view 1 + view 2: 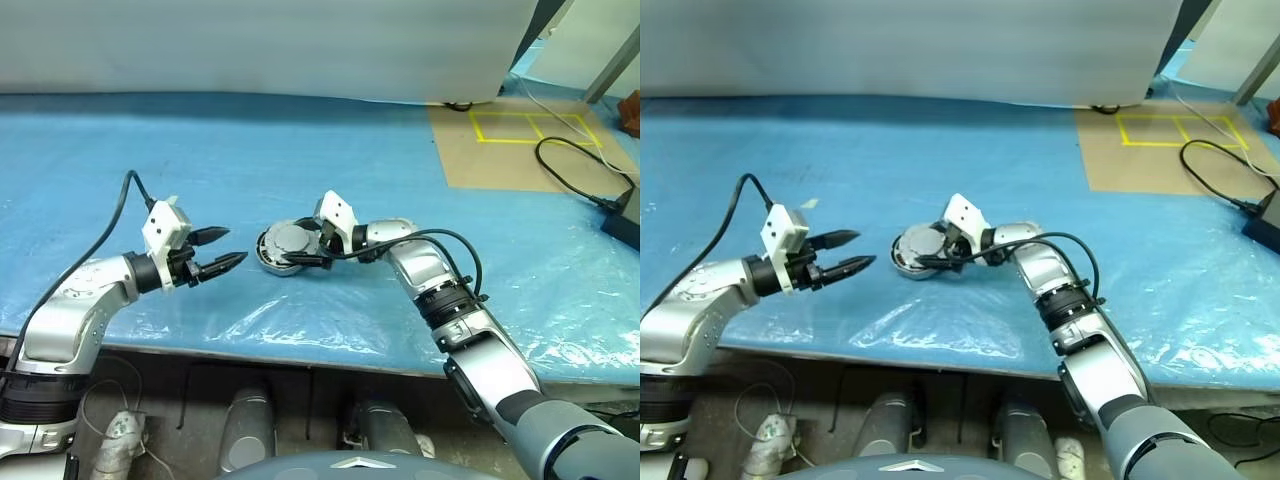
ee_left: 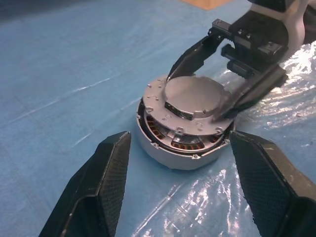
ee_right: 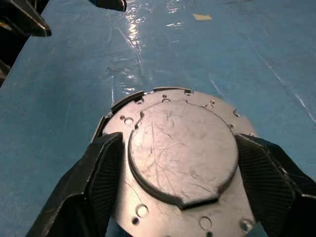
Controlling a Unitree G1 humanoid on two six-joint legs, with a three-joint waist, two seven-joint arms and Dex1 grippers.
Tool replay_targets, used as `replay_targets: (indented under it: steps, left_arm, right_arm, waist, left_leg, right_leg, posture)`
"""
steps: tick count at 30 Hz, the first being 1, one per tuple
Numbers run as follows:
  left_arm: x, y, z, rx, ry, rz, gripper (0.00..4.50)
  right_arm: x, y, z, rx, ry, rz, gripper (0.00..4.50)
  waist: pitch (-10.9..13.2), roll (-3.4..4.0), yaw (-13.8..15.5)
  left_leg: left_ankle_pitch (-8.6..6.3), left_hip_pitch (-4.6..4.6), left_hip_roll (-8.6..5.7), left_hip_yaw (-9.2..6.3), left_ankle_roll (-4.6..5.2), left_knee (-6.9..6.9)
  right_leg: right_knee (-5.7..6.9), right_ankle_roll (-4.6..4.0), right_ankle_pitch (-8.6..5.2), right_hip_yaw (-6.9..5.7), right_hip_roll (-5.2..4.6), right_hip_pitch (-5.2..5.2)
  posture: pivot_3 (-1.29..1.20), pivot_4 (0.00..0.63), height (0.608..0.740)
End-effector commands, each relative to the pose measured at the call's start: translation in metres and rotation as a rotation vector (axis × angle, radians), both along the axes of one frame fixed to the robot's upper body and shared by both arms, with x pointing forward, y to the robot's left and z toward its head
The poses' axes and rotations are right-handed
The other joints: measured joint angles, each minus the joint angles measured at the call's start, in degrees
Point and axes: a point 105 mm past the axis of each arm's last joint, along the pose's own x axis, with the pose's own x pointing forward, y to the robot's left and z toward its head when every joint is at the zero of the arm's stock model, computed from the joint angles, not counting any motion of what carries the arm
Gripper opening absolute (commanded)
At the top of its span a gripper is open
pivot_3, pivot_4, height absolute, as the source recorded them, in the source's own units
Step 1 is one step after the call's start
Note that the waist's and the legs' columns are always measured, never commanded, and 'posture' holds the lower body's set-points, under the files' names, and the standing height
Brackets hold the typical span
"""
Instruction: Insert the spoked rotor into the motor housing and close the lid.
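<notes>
I'm watching the right gripper [image 1: 300, 247] straddling the lid [image 2: 190, 98], its fingers set either side of the raised centre and, as far as I can judge, closing but not yet pinching it, while the lid is sitting tilted on the motor housing [image 2: 170, 150] mid-table with copper windings showing underneath. The left gripper [image 1: 222, 250] is hovering just beside it, fingers spread and empty. Pressing now risks jamming the lid crooked, or skidding the housing across the slick blue sheet [image 1: 330, 170].

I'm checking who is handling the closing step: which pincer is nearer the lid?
Right. The right pincer straddles the lid, a finger on either side, as it sits tilted on the motor housing. The left pincer hangs open, apart from it.
</notes>
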Motion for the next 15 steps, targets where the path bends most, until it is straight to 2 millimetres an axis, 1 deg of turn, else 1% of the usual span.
replay_targets:
  steps: [1, 11, 15]
  left_arm:
    - [-0.006, -0.005, 0.007, 0.028, -0.051, -0.051, 3.36]
    - [-0.017, -0.015, 0.0, 0.075, -0.045, -0.166, 3.36]
    - [-0.013, -0.015, -0.001, 0.073, -0.051, -0.152, 3.36]
  right_arm:
    - [-0.003, 0.008, 0.014, 0.028, -0.02, 0.049, 2.96]
    - [-0.003, 0.018, 0.037, 0.041, -0.055, 0.099, 2.96]
    - [-0.001, 0.022, 0.044, 0.044, -0.061, 0.104, 2.96]
  waist:
    - [0.0, 0.0, 0.01]
    - [0.0, 0.0, 0.04]
    - [0.0, 0.0, 0.0]
  left_leg:
    - [0.0, 0.0, 0.0, 0.0, 0.0, -0.01]
    - [0.0, -0.01, 0.01, 0.0, 0.0, -0.01]
    - [0.0, -0.02, 0.01, 0.0, 0.01, -0.01]
  right_leg:
    - [0.0, 0.0, 0.0, 0.0, 0.0, 0.0]
    - [0.01, 0.0, 0.0, 0.0, 0.01, -0.01]
    - [0.02, 0.0, 0.0, 0.0, 0.01, -0.04]
  posture:
    - [0.0, 0.15, 0.74]
    - [0.0, 0.15, 0.74]
    - [0.0, 0.15, 0.74]
